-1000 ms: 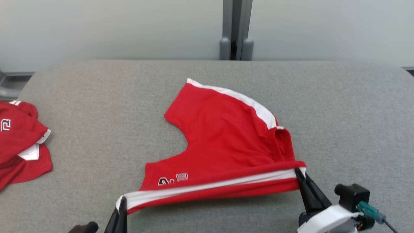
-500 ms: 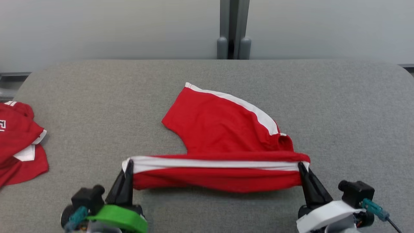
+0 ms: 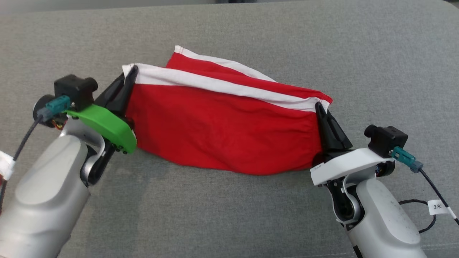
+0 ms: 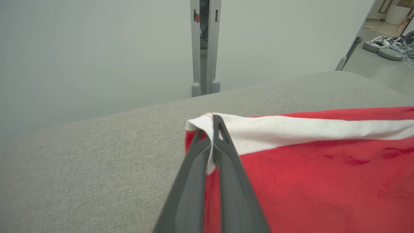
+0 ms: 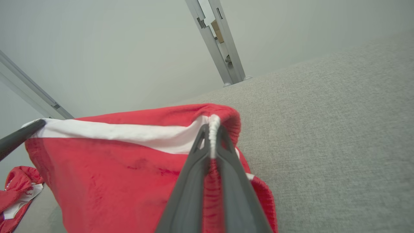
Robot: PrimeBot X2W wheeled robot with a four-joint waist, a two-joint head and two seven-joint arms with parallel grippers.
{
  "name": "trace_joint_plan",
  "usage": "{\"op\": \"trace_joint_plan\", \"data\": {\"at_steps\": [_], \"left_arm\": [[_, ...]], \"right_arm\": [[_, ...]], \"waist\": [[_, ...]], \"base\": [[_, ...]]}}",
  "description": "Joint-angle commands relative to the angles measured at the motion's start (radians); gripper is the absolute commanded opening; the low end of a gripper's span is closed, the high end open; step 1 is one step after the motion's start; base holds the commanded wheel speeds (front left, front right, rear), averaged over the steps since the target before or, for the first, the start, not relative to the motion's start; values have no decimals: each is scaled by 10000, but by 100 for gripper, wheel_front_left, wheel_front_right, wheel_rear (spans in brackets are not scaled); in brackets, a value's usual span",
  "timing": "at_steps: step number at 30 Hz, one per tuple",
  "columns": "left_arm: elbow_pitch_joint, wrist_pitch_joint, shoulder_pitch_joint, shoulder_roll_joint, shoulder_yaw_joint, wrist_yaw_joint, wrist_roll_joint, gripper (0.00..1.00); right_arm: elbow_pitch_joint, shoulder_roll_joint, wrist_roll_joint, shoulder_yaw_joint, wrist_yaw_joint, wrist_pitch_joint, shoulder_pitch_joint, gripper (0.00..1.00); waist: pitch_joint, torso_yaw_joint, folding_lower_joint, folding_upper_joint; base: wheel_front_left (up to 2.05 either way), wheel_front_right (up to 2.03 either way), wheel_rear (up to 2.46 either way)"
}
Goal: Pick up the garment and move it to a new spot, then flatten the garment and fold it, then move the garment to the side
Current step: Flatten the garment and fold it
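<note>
The garment (image 3: 222,132) is soft red knit cloth with a white band along its upper edge. It sits in the middle of the head view, hanging as a broad, slightly sagging sheet above the grey, coarse-woven tabletop (image 3: 358,53). Its rounded lower hem seems to brush the surface, though the angle makes that uncertain. The left hand (image 3: 132,71), with its long dark tapered fingers pressed together, pinches the band's corner at the upper left. The right hand (image 3: 317,106) is likewise pressed together, pinching the gathered, puckered band at the middle right. In the right wrist view a second red garment (image 5: 16,191) lies crumpled at the lower left, and a smooth pale partition (image 4: 97,48) stands behind the tabletop.
</note>
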Motion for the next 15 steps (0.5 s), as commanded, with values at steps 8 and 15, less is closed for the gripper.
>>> {"op": "trace_joint_plan", "data": {"at_steps": [8, 15], "left_arm": [[148, 504, -2418, 1152, -2188, 25, -1883, 0], [718, 139, -3522, 1561, -3169, 25, -2930, 0]], "right_arm": [[457, -31, 459, 194, -15, -31, -1027, 0], [511, -25, 876, 460, -15, -31, -1362, 0]], "waist": [[1732, -1118, 0, 0], [2090, -1530, 0, 0]], "base": [[0, 0, 0], [0, 0, 0]]}}
